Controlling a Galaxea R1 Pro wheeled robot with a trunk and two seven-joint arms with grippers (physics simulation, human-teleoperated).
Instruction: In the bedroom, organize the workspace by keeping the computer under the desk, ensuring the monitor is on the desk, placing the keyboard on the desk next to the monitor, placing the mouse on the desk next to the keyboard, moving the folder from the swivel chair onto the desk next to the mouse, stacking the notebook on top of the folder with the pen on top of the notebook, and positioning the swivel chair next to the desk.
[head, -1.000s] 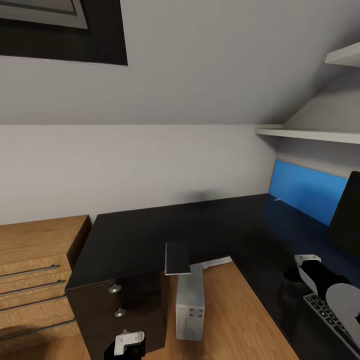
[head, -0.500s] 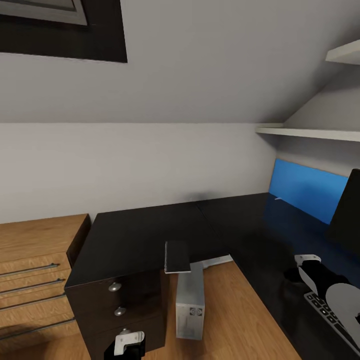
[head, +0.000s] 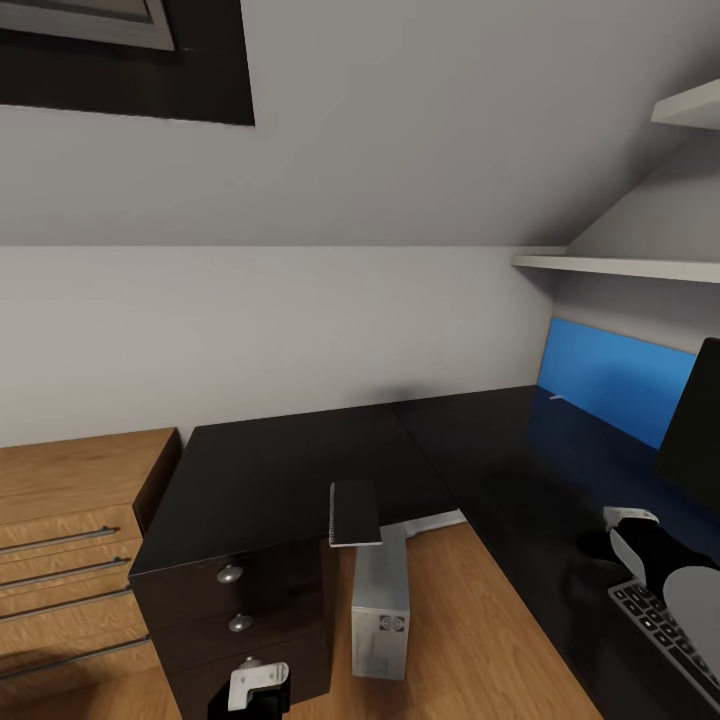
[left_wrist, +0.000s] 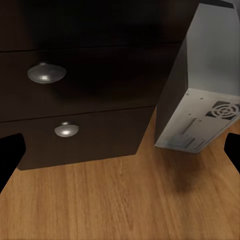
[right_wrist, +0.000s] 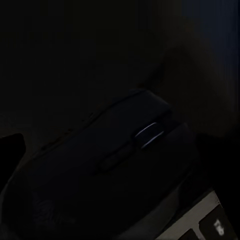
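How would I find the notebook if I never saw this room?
Look at the big black desk. At its front edge, above the grey computer standing on the floor, lies the notebook. It is a small, thin, dark rectangle with a pale border.

head cam: high, facing forward and down at the room corner; desk (head: 300, 470) mid-frame, wood cabinet (head: 70, 540) lower left, shelf (head: 620, 268) right.
left wrist cam: low and near, facing the desk drawers (left_wrist: 75, 105) and the computer (left_wrist: 200, 85) over wood floor (left_wrist: 120, 205).
right wrist cam: very close, dark; mouse (right_wrist: 100, 185) fills most of the frame, keyboard (right_wrist: 200, 225) corner lower right.
overlap head/left wrist: drawers (head: 235, 600), computer (head: 380, 605).
overlap head/right wrist: keyboard (head: 655, 630) at lower right of head frame.
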